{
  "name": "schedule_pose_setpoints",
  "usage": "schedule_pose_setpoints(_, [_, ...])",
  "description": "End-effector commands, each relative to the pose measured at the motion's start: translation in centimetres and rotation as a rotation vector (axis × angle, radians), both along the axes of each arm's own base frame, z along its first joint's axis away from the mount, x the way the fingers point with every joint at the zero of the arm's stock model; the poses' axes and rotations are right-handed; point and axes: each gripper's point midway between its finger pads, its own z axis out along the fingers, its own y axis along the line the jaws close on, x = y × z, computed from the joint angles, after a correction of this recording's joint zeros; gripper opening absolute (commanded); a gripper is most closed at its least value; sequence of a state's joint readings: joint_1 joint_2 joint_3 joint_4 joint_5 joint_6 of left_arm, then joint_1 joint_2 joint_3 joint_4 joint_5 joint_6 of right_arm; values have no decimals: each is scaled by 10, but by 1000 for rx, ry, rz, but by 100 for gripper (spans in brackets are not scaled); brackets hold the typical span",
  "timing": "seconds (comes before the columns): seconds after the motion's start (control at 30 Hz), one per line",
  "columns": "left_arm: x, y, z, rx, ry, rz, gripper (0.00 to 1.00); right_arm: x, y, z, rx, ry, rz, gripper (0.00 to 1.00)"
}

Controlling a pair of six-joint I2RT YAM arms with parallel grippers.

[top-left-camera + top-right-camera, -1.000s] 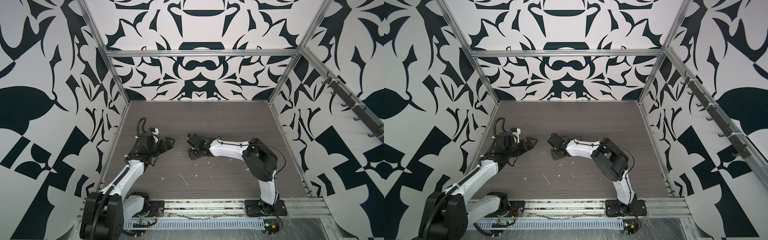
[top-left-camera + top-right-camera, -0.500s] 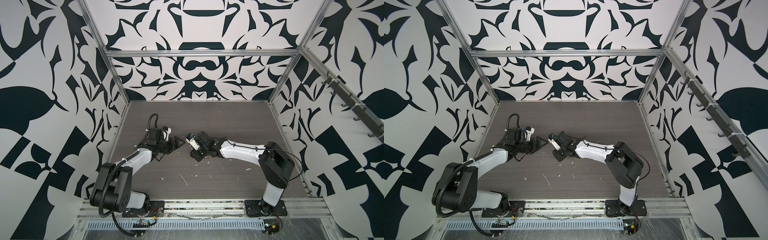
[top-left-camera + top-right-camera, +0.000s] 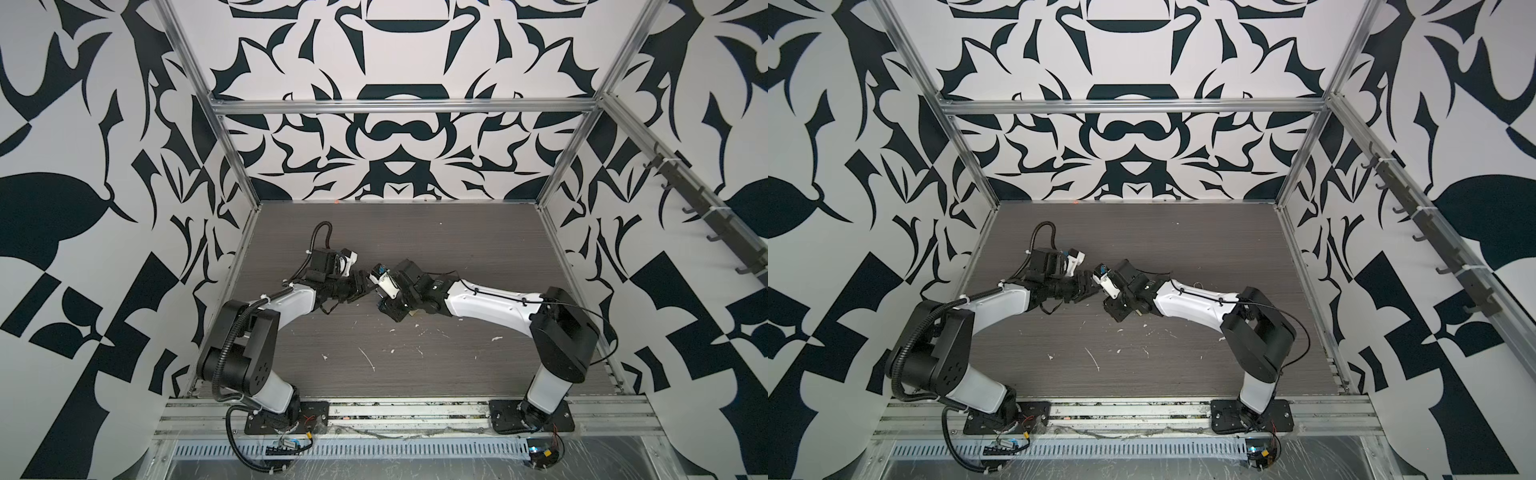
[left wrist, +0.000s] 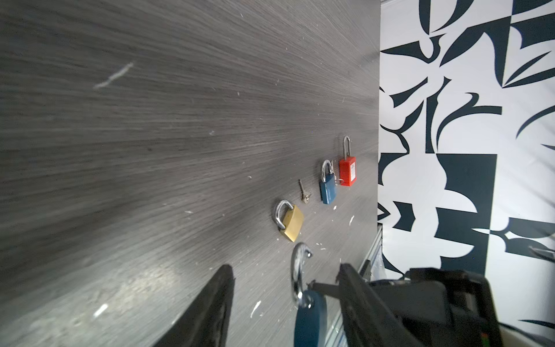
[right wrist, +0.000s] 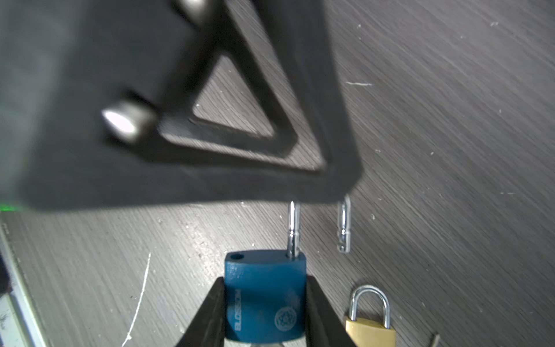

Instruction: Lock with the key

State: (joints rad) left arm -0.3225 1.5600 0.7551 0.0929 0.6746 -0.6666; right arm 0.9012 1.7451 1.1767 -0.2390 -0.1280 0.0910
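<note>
The blue padlock [image 5: 264, 297] is clenched by its body in the right pincer [image 5: 265, 281]. In both top views this is near mid-frame, where the arms meet. Its shackle [image 5: 292, 228] is swung open, with the free leg beside the body rather than over its hole. The left pincer [image 4: 285, 269] is released, its jaws either side of the shackle's bend without visibly touching it. The key [image 4: 304, 192] lies apart on the tabletop [image 4: 150, 150], near a brass padlock [image 4: 289, 222]. The likely risks are that an off-centre squeeze twists the body in its grip, or that a push before the leg lines up jams it on the rim.
</note>
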Motion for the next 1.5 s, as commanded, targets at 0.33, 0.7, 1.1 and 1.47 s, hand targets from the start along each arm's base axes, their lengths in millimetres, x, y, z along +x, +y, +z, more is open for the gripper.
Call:
schedule_pose_setpoints(0.33, [-3, -20, 15, -70, 2, -74, 31, 7, 11, 48, 56, -102, 20, 27])
schedule_pose_setpoints(0.7, [-4, -22, 13, -76, 14, -82, 14, 7, 9, 56, 66, -129, 19, 27])
schedule_pose_setpoints(1.1, [-2, -24, 30, -118, -38, -79, 0, 27, -7, 76, 135, -140, -144, 54])
schedule_pose_setpoints(1.47, [7, -25, 81, -169, -164, -60, 0, 36, -71, 133, 749, 478, -548, 59])
